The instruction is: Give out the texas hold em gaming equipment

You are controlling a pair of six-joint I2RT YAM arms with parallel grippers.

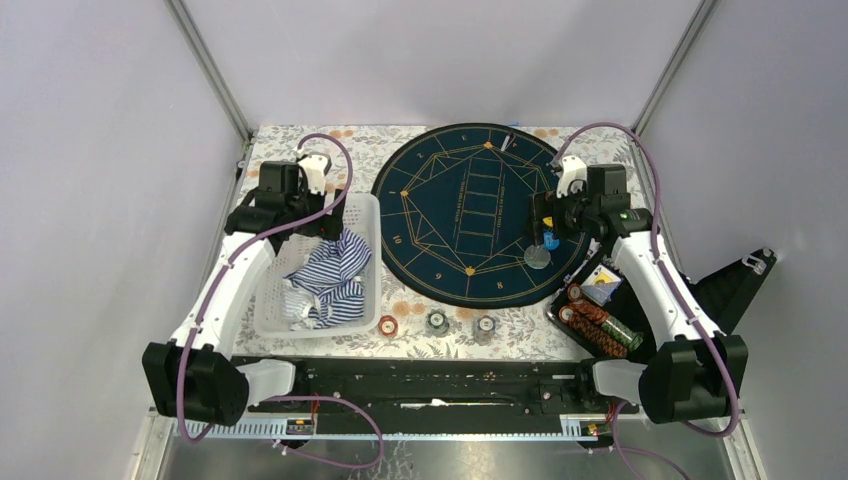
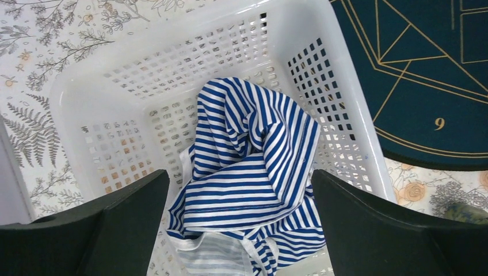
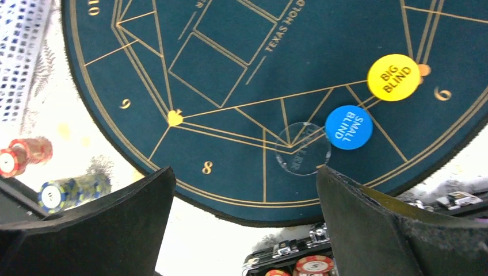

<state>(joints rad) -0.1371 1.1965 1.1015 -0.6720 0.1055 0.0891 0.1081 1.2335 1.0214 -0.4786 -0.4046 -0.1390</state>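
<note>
Two grippers are in view, and we record both as spread wide with nothing between the fingers.

1. The left gripper (image 2: 241, 227) hangs above the white perforated basket (image 2: 345, 75). The blue-and-white striped cloth (image 2: 253, 161) lies crumpled inside that basket. The fingers do not touch the cloth. The basket stands on the floral tablecloth (image 1: 330, 135), just left of the round dark blue mat (image 1: 470, 215).

2. The right gripper (image 3: 244, 224) hangs above the near right part of the mat, clear of its surface.

3. Three discs lie on the mat ahead of the right gripper. The yellow disc (image 3: 393, 77) reads BIG BLIND. The blue disc (image 3: 349, 127) reads SMALL BLIND and lies near the yellow one, apart from it. The clear disc (image 3: 302, 148) lies just beside the blue disc. We cannot tell whether their edges touch.

4. Three chip stacks stand in a row on the tablecloth, just off the near edge of the mat, between the basket and the black case (image 1: 560, 300). In order from the left they are the red chip stack (image 1: 388, 325), the green chip stack (image 1: 437, 320) and the grey chip stack (image 1: 484, 326).

5. The black case lies open at the near right of the mat. Rows of chips (image 1: 600, 325) lie on edge inside it.
</note>
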